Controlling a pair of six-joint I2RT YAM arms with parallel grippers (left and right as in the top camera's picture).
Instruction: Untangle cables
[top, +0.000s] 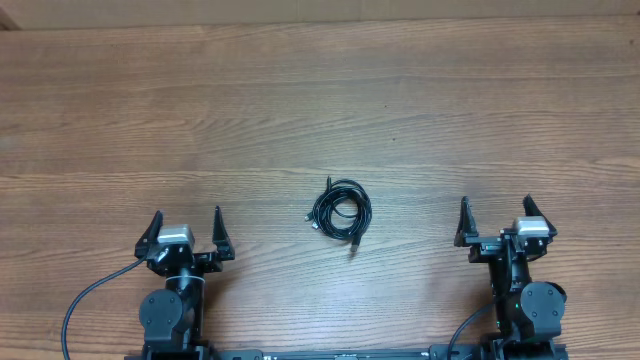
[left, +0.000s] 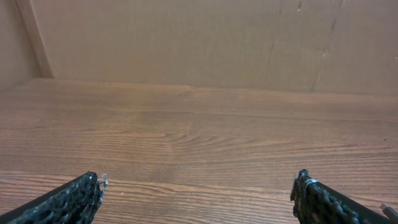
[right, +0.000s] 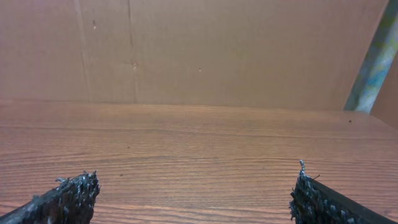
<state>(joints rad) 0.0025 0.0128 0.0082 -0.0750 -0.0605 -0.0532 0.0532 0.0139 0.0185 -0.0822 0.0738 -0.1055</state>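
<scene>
The cables (top: 341, 211), likely light and limp, are lying toward the desk's (top: 300, 90) near edge (best pinched at a stray end), left gripper (top: 188, 215) and right gripper (top: 496, 203) standing agape, empty.

Number of cables (top: 341, 211) indiscernible

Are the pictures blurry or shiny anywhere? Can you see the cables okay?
Overhead view: soft even light, no glare; the cables small but fairly sharp, barely any shadow. Left wrist view: the left gripper is cut off at the bottom edge, the table slightly soft. Right wrist view: the right gripper is cut off likewise, no glare.
</scene>
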